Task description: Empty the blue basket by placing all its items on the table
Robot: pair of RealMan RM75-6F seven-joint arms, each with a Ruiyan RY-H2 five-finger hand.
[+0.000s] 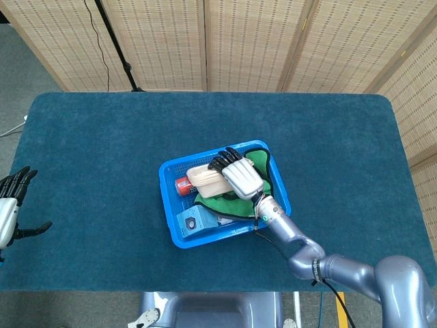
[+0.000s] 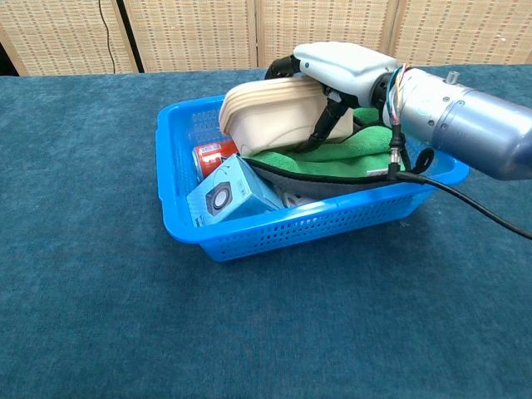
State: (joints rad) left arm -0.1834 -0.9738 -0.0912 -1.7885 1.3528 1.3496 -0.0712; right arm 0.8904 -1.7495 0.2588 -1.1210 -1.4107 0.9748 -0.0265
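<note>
Both differ — right robot hand (image 2: 337,71) wraps the cream trays (image 2: 270,112) in the blue basket (image 2: 179,220), left robot hand (image 1: 9,212) spread.

Basket (image 2: 191,229) mid-desk (image 2: 100,316). Inside: stacked trays (image 2: 270,116) on cloth (image 2: 357,154); can (image 2: 208,155) left of them; box (image 2: 229,193) in front.

My right hand (image 2: 332,71): white shell over the back, black fingers (image 1: 220,160). My right arm (image 2: 465,125): silver-grey tube segments, a green light at the wrist, coloured wires there, black cable alongside. My left hand (image 1: 10,212): white shell, black fingers.
</note>
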